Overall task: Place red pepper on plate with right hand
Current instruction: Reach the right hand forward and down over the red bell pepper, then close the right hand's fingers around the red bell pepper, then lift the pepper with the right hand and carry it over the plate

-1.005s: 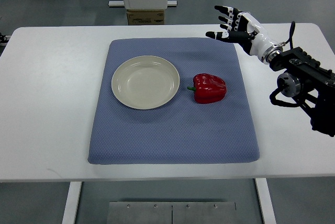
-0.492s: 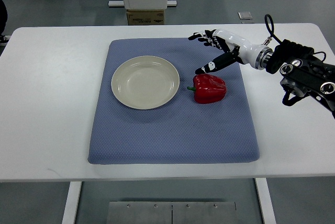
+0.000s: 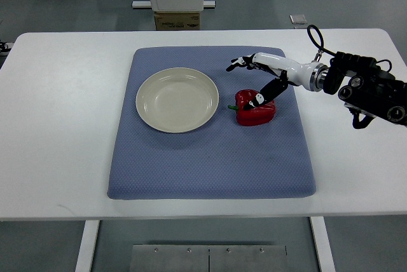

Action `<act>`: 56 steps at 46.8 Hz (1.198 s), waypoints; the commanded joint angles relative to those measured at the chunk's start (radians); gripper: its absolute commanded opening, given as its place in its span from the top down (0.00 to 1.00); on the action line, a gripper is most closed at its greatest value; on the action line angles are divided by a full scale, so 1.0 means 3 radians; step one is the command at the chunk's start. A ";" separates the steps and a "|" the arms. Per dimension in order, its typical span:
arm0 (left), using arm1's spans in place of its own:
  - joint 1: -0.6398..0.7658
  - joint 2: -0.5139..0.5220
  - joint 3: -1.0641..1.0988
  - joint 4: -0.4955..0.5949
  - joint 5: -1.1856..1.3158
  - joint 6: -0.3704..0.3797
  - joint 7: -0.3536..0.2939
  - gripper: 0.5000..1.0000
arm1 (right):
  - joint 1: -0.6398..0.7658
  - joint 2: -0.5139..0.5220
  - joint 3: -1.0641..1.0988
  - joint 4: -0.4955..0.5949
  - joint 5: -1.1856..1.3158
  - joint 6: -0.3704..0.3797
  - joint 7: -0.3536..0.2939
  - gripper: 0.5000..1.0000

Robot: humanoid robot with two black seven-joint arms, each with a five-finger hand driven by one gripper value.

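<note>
A red pepper (image 3: 257,110) with a green stem lies on the blue mat (image 3: 210,157), just right of the cream plate (image 3: 177,100). The plate holds nothing. My right hand (image 3: 251,81) reaches in from the right, low over the pepper's far side. Its fingers (image 3: 238,63) are spread toward the plate, and the thumb tip touches the top of the pepper. The hand holds nothing.
The mat lies on a white table (image 3: 57,126). Behind the table's far edge stand a white post and a small cardboard box (image 3: 177,21). The right arm's black forearm (image 3: 372,91) hangs over the table's right side.
The right hand has come down and left from above the mat's far right corner to the pepper, and its thumb now rests on it. Pepper and plate have not moved.
</note>
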 commanded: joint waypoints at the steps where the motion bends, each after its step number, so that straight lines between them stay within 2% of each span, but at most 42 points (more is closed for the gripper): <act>1: 0.0001 0.0000 0.0000 0.0000 0.0000 0.0000 0.0003 0.00 | 0.0009 -0.0025 -0.0003 0.0029 -0.0014 0.0065 0.0000 0.03; 11: 0.0001 0.0000 0.0000 0.0000 0.0000 0.0000 0.0003 0.00 | 0.0009 -0.0040 -0.0146 0.0024 -0.0116 0.0080 -0.0005 0.03; 29: 0.0001 0.0000 0.0000 0.0000 0.0000 0.0000 0.0003 0.00 | -0.0032 -0.0030 -0.0238 -0.0001 -0.0167 -0.0001 -0.0143 0.13; 36: 0.0001 0.0000 0.0000 0.0000 0.0000 0.0000 -0.0002 0.00 | -0.0042 -0.0025 -0.0289 -0.0001 -0.0167 -0.0022 -0.0143 0.14; 42: 0.0001 0.0000 0.0000 0.0000 0.0000 0.0000 0.0003 0.00 | -0.0037 -0.0020 -0.0366 -0.0032 -0.0172 -0.0027 -0.0143 0.20; 46: 0.0001 0.0000 0.0000 0.0000 0.0000 0.0000 0.0003 0.00 | -0.0032 -0.0010 -0.0381 -0.0042 -0.0172 -0.0027 -0.0143 0.27; 48: 0.0001 0.0000 0.0000 0.0000 0.0000 0.0000 -0.0002 0.00 | -0.0032 -0.0010 -0.0381 -0.0042 -0.0172 -0.0027 -0.0143 0.35; 50: 0.0001 0.0000 0.0000 0.0000 0.0000 0.0000 0.0003 0.00 | -0.0032 -0.0005 -0.0381 -0.0042 -0.0172 -0.0027 -0.0143 0.51; 55: 0.0001 0.0000 0.0000 0.0000 0.0000 0.0000 0.0003 0.00 | -0.0022 -0.0005 -0.0381 -0.0042 -0.0172 -0.0027 -0.0143 0.98; 56: 0.0001 0.0000 -0.0005 0.0000 0.0000 0.0000 0.0003 0.00 | -0.0022 -0.0005 -0.0376 -0.0042 -0.0167 -0.0027 -0.0143 1.00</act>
